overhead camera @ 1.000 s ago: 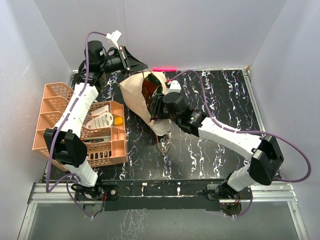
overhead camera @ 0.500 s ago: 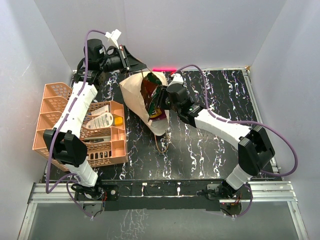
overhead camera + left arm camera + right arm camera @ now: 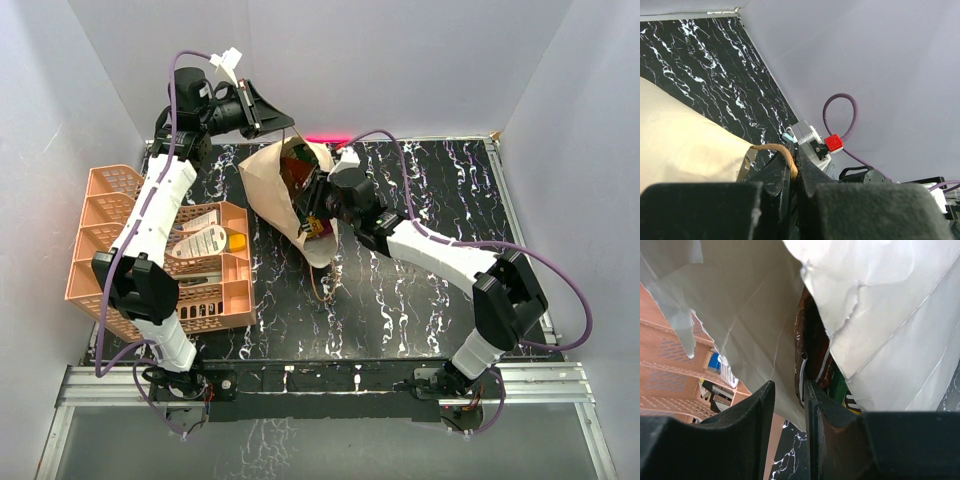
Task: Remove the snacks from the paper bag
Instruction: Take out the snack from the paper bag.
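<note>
Two claws work the bag [image 3: 262, 185], which sits far and left of centre. The left claw [image 3: 794, 172] is clamped on a handle [image 3: 771, 147], holding the mouth up. The right claw [image 3: 789, 400], jaws narrowly parted, faces a brown packet [image 3: 812, 340] straight ahead inside, edge-on between the jaws. Whether it pinches the packet is unclear.

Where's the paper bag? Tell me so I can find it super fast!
Look at the black marbled table. Toward its far side, just right of the orange mesh basket, is the paper bag. It's the only tan, creased thing, with snacks peeking from its open mouth.
</note>
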Robot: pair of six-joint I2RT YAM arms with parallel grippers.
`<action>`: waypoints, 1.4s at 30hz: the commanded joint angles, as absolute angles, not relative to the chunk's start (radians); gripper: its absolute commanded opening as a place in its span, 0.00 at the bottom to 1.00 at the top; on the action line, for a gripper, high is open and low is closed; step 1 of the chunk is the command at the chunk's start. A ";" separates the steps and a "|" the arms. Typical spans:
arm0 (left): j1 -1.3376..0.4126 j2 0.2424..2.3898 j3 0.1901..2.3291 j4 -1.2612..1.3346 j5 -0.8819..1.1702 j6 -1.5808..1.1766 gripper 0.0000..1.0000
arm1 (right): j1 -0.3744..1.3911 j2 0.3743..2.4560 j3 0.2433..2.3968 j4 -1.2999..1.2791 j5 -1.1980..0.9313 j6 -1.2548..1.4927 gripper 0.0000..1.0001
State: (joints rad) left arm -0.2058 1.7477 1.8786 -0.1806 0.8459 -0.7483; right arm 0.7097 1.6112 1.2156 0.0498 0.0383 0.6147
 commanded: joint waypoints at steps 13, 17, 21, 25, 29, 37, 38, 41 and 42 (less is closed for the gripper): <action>-0.193 1.732 1.984 -0.127 0.867 -0.801 0.00 | 0.710 1.739 1.404 0.032 0.098 0.612 0.29; -0.189 1.735 1.996 -0.124 0.868 -0.807 0.00 | 0.711 1.798 1.421 0.026 0.064 0.626 0.32; -0.184 1.745 2.021 -0.113 0.867 -0.827 0.00 | 0.712 1.830 1.436 0.039 0.022 0.647 0.31; -0.173 1.764 2.070 -0.101 0.870 -0.851 0.00 | 0.710 1.832 1.443 0.050 0.026 0.663 0.16; -0.159 1.768 2.092 -0.104 0.871 -0.858 0.00 | 0.685 1.791 1.493 0.029 0.036 0.650 0.07; -0.124 1.736 1.999 -0.082 0.866 -0.860 0.00 | 0.564 1.799 1.762 -0.106 -0.124 0.629 0.07; -0.111 1.740 2.002 -0.069 0.857 -0.879 0.00 | 0.555 1.808 1.798 -0.129 -0.148 0.629 0.07; -0.059 1.775 2.034 -0.004 0.835 -0.976 0.00 | 0.543 1.812 1.880 -0.159 -0.184 0.628 0.07; -0.046 1.793 2.055 0.005 0.830 -1.003 0.00 | 0.540 1.815 1.911 -0.167 -0.202 0.633 0.07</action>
State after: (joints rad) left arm -0.1242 1.8240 1.9820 -0.1486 0.8349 -0.8597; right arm 0.5587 1.8412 1.7664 -0.1875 -0.1307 0.6464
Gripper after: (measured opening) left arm 0.013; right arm 0.079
